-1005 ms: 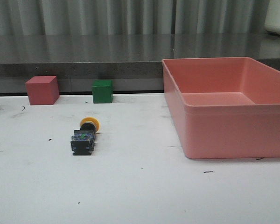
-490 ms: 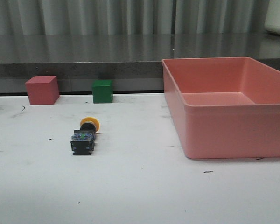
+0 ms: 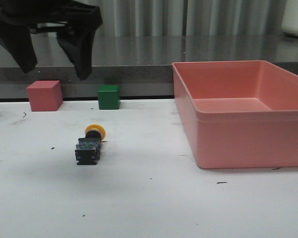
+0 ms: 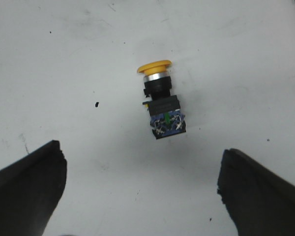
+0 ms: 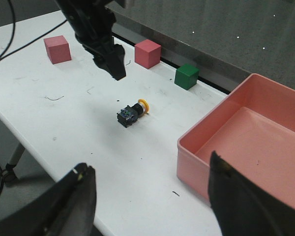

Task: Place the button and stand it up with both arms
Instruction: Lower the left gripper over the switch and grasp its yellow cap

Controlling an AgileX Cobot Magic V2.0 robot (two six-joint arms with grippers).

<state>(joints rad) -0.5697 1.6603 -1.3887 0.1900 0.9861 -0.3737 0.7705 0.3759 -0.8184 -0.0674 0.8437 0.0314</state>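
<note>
While it lies on its side: the button (image 3: 91, 144) is not standing yet, yellow cap pointing away from the robot
Button place: on the white table (image 3: 149, 198), right below the left gripper (image 3: 53, 64), touching nothing
Left gripper: wide open, high over the button, likely lined up to come down on it
Right gripper (image 5: 147, 196): open too, far back from the button
Beside: pink bin (image 3: 243, 114); green cube (image 3: 109, 96) and pink cube (image 3: 44, 95) behind
</note>
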